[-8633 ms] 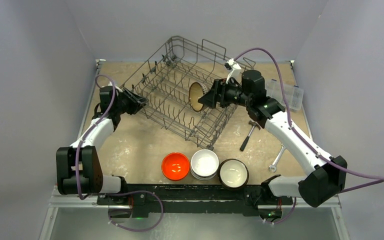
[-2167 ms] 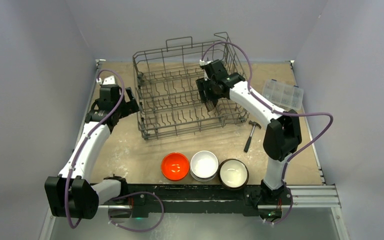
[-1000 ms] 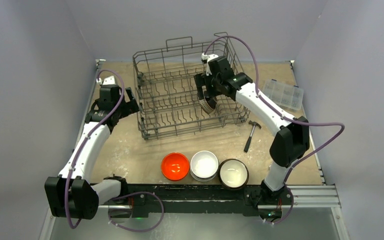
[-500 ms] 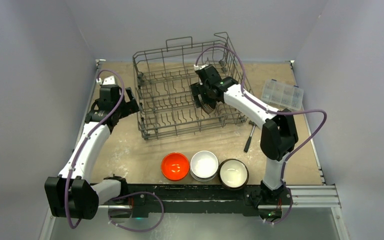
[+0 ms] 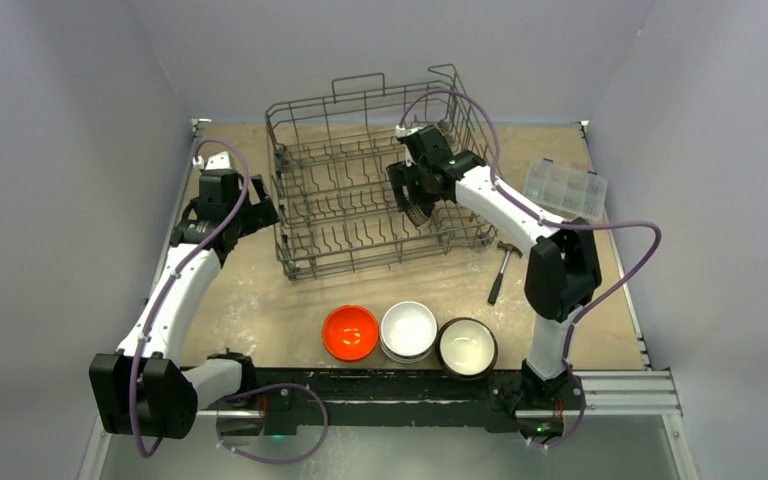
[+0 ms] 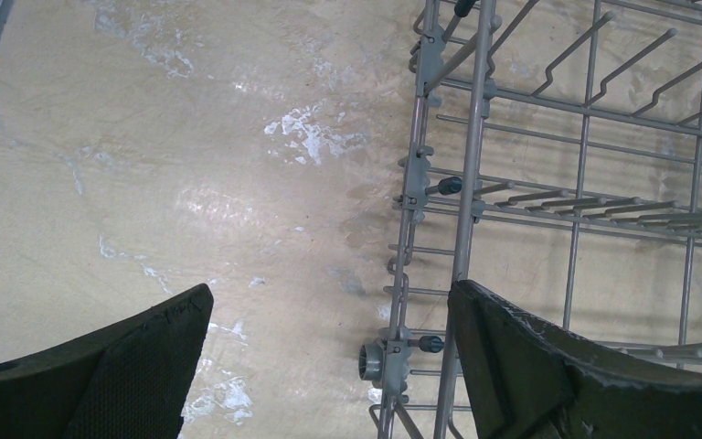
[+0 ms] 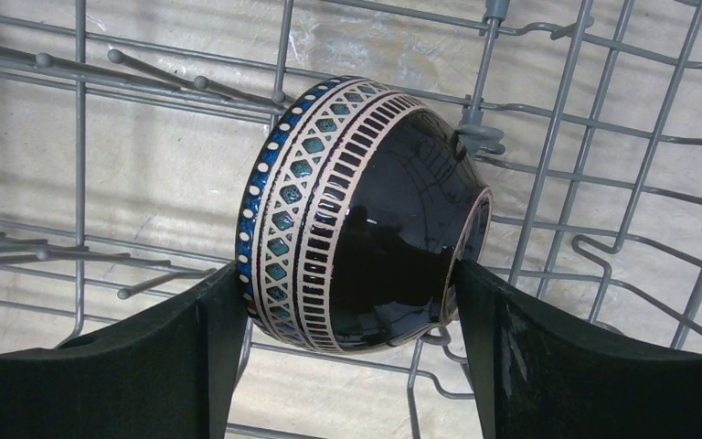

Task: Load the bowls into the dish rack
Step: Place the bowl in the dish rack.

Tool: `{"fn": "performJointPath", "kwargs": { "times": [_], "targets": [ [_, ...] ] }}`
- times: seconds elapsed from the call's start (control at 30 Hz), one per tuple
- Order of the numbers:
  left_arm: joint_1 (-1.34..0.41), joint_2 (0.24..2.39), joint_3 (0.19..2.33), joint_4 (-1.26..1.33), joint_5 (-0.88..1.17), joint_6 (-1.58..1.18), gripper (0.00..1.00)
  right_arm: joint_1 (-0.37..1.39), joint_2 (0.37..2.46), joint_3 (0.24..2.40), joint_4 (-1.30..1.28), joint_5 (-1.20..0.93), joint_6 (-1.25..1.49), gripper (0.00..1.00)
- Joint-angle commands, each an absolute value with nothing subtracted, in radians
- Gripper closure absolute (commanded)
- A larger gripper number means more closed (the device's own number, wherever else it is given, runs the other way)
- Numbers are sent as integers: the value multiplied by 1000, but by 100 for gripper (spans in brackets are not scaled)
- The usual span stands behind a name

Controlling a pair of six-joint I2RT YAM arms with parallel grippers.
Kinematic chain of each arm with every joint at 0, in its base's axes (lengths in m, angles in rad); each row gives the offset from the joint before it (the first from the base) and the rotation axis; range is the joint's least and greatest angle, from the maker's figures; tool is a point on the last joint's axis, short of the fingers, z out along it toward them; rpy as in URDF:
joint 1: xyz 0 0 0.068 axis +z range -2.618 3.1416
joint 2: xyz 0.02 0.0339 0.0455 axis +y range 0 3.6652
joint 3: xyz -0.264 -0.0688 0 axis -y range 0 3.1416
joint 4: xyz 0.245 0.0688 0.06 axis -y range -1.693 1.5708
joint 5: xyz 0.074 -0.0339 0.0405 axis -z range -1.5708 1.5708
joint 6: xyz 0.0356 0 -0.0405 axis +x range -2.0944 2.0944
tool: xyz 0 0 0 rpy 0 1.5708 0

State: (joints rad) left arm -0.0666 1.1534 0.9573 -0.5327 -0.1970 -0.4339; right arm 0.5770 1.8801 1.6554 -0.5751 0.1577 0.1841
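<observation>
The dish rack (image 5: 290,215) stands upright at the back of the table. A dark bowl with blue and cream bands (image 7: 366,219) sits on edge among the tines in its right half, small in the top view (image 5: 419,207). My right gripper (image 7: 345,274) reaches into the rack (image 7: 548,137), one pad on the bowl's rim and the other on its foot, shut on it. My left gripper (image 6: 329,302) hangs open at the rack's left wall (image 6: 466,183), holding nothing. An orange bowl (image 5: 350,332), a white bowl (image 5: 409,328) and a dark bowl with cream inside (image 5: 468,347) line the front edge.
A hammer (image 5: 500,265) lies on the table just right of the rack. A clear compartment box (image 5: 565,188) sits at the back right. The right arm's elbow (image 5: 560,270) stands over the table's right side.
The right wrist swung a little left inside the rack and back again, and its jaws narrowed onto the patterned bowl. The left arm moved and its jaws opened; the front bowls have not moved.
</observation>
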Motion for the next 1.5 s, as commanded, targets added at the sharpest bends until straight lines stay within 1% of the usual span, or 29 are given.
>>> {"fn": "performJointPath", "kwargs": {
  "times": [0.0, 0.13, 0.4, 1.17, 1.23, 1.27, 1.33, 1.47],
  "targets": [
    [-63, 1150, 931, -607, -225, -396, 1, 527, 1826, 1616, -537, 27, 201, 32],
    [-63, 1152, 932, -607, -226, -396, 1, 487, 1812, 1584, -508, -83, 198, 35],
    [-64, 1152, 932, -609, -226, -397, 1, 444, 1823, 1537, -479, -185, 198, 35],
    [-64, 1151, 933, -609, -225, -394, 2, 424, 1899, 1451, -452, -260, 191, 33],
    [-63, 1150, 932, -609, -227, -394, 2, 424, 1894, 1452, -453, -262, 186, 30],
    [-63, 1150, 931, -610, -226, -394, 2, 425, 1888, 1456, -452, -262, 180, 26],
    [-63, 1151, 933, -611, -227, -394, 2, 424, 1864, 1460, -447, -255, 175, 16],
    [-64, 1149, 934, -611, -228, -394, 1, 424, 1815, 1488, -448, -222, 166, 2]
  ]
}}
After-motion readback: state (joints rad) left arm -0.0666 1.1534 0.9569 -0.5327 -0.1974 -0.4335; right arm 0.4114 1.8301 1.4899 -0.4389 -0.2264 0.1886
